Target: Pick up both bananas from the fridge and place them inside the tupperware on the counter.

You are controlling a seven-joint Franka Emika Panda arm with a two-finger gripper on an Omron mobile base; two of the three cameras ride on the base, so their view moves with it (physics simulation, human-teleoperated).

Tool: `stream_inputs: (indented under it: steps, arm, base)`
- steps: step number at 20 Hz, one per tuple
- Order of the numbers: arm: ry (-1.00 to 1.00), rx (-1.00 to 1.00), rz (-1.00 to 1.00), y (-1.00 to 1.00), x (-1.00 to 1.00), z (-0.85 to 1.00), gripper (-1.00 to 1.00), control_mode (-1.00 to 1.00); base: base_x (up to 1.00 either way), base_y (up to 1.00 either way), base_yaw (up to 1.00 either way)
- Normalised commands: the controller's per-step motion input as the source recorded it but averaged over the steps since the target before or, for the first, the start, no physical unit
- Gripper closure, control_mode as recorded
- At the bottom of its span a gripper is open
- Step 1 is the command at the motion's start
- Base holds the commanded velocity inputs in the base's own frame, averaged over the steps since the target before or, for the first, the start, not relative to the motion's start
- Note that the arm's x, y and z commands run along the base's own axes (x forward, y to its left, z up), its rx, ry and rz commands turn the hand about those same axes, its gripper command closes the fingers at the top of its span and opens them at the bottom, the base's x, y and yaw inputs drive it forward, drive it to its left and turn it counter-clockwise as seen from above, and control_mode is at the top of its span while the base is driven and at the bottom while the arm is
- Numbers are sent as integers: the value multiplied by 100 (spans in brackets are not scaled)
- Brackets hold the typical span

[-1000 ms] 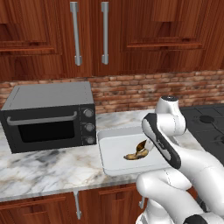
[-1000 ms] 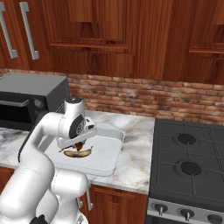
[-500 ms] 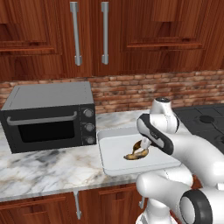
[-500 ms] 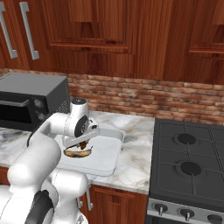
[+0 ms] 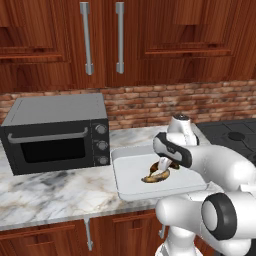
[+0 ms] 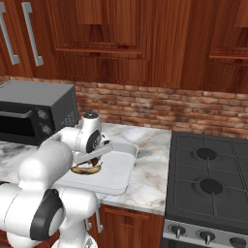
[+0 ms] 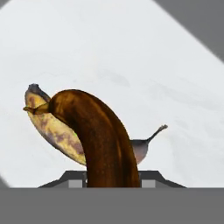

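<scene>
My pincer is clenched on a dark brown banana over the tupperware on the counter. My hand view shows a second, yellower banana lying behind it on the tray floor; the base views show both. The microwave stands just left, the stovetop well right.
</scene>
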Motion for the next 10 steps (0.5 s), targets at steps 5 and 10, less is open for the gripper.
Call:
stream_inputs:
  steps: [5, 10]
  arm:
    - [0, 0, 0, 0, 19, -31, 100, -100]
    - [0, 0, 0, 0, 16, -35, 100, -100]
  base:
    - [0, 0, 0]
    - [0, 0, 0]
